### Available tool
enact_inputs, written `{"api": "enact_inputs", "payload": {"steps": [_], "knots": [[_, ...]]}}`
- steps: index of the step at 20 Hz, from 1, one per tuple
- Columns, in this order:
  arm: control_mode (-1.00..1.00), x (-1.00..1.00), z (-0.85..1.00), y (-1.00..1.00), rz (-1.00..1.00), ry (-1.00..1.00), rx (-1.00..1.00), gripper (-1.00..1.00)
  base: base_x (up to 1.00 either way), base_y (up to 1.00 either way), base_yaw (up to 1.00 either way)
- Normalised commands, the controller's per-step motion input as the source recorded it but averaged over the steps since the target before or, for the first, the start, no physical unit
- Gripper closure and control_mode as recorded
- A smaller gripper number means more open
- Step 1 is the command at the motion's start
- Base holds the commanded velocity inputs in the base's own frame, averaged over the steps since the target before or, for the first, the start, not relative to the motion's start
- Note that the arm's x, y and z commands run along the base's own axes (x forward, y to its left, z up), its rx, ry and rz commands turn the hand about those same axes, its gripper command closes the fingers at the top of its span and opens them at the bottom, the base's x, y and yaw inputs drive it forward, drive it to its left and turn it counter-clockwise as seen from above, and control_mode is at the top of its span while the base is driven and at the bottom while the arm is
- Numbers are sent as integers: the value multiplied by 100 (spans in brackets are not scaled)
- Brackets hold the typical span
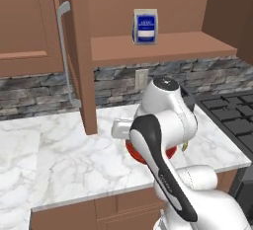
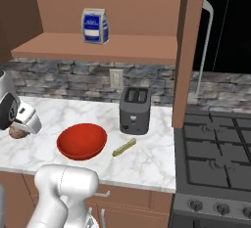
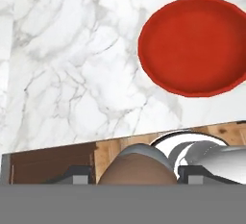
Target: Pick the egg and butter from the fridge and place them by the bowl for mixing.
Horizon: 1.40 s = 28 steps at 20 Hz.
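My gripper (image 3: 137,174) is shut on the dark brown egg (image 3: 137,169), which fills the gap between the two fingers. It hangs over the front edge of the marble counter (image 3: 72,74), left of the red bowl (image 3: 194,45). In the right base view the egg (image 2: 18,133) shows under the white hand, left of the bowl (image 2: 82,140). The olive-yellow butter (image 2: 124,147) lies on the counter just right of the bowl, in front of the toaster. In the left base view my arm covers most of the bowl (image 1: 170,151). The fridge is out of view.
A dark grey toaster (image 2: 135,109) stands behind the bowl. A black stove (image 2: 215,158) adjoins the counter on the right. A wooden upright (image 2: 185,51) with a grey handle (image 2: 206,51) rises by the stove. A blue-and-white carton (image 2: 95,25) sits on the shelf above.
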Motion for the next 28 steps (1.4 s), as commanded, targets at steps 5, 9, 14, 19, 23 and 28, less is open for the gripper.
{"api": "enact_inputs", "payload": {"steps": [5, 9, 14, 19, 23, 28], "knots": [[-100, 11, -49, 1, 1, 2, -12, 100, 0, 0, 0], [-100, 30, -21, 12, 0, 0, -10, 100, 0, 0, 0], [-100, 41, -11, 36, 0, -3, -8, 100, 0, 0, 0], [-100, 49, -14, 29, 0, -1, -9, 100, 0, 0, 0], [-100, 45, -20, 2, -2, 0, -10, 100, 0, 0, 0], [-100, 43, -37, 0, -1, 0, -7, 100, 0, 0, 0]]}}
